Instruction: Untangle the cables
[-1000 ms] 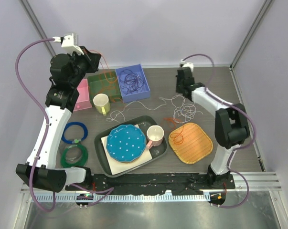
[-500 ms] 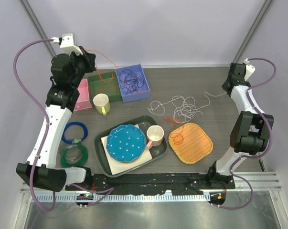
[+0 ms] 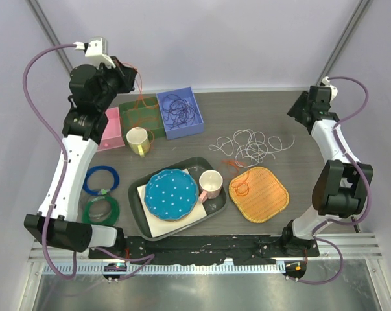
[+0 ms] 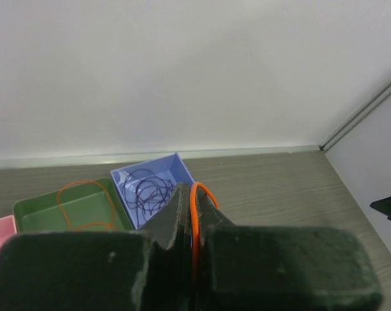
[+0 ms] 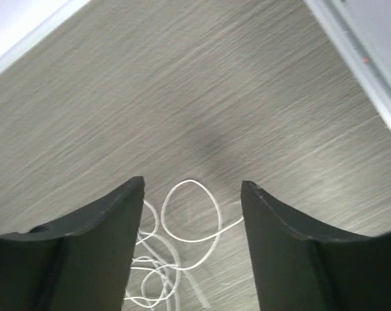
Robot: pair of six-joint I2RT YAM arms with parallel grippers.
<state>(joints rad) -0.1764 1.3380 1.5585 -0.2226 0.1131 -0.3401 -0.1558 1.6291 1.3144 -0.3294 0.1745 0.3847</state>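
Orange stuff first: my left claw is pressed together on the orange cable, up at 10 o'clock above the green bin. The strand drops from the pinch down into that bin. That arm sits about as high as a second ago, with the same grip.

The big change is on the right. A second ago my right claw was over the middle of the desk, down in the white cable. Half a second ago it had dragged one end out toward 3 o'clock. Now it's spread wide with nothing between the fingers, hanging at 2 o'clock. The white cable lies loose on the desk at 2 o'clock from the tray, its curls stretched sideways. My wrist view shows a couple of white loops right below the gap.

The purple cable is in the blue bin at 11 o'clock, same as before. Another orange strand curls on the woven mat at 5 o'clock.

The rest hasn't budged: pink bin, cream cup, dotted plate and pink cup on the tray at 6, blue ring and green ring at 8.

The desk is grey-brown wood grain, the walls are pale and plain, and there are metal posts in the far corners.
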